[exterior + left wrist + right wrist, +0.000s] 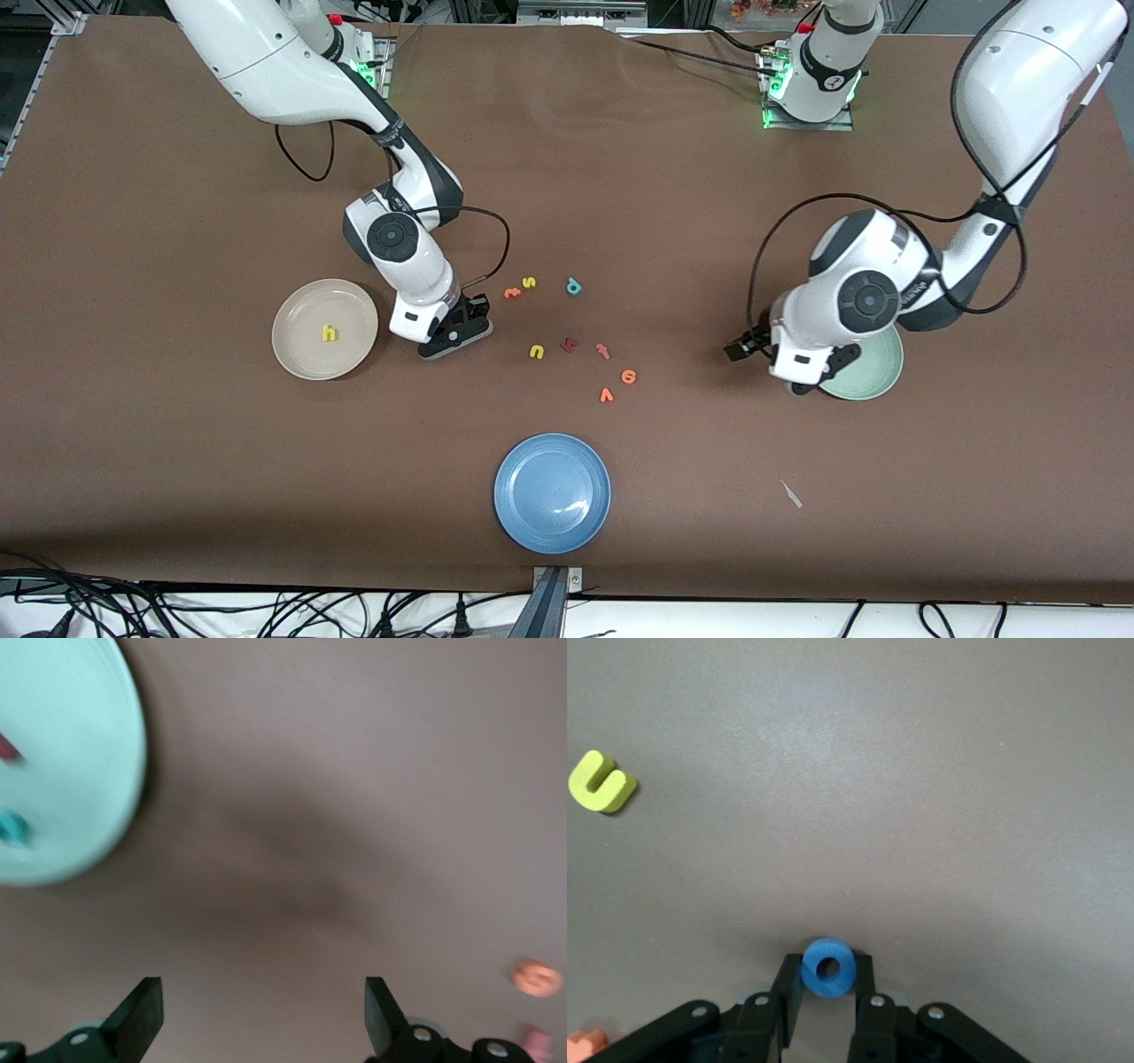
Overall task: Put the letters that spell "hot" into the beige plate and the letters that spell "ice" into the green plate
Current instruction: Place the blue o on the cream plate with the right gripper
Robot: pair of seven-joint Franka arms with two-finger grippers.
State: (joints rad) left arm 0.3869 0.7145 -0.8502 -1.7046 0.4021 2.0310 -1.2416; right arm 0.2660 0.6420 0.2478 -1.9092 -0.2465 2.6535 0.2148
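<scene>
My right gripper (828, 979) pinches the blue o (828, 967) by its edge, low beside the beige plate (297, 354); thin grip, o could pop out mid-lift. Left gripper (264, 1014) wide open, empty, by green plate (80, 771).

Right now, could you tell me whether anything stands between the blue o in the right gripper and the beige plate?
Nothing visible does. The right gripper is shut on the blue o, beside the beige plate toward the table's middle. Only bare brown table lies between them. The plate holds just the yellow h, with room around it.
</scene>
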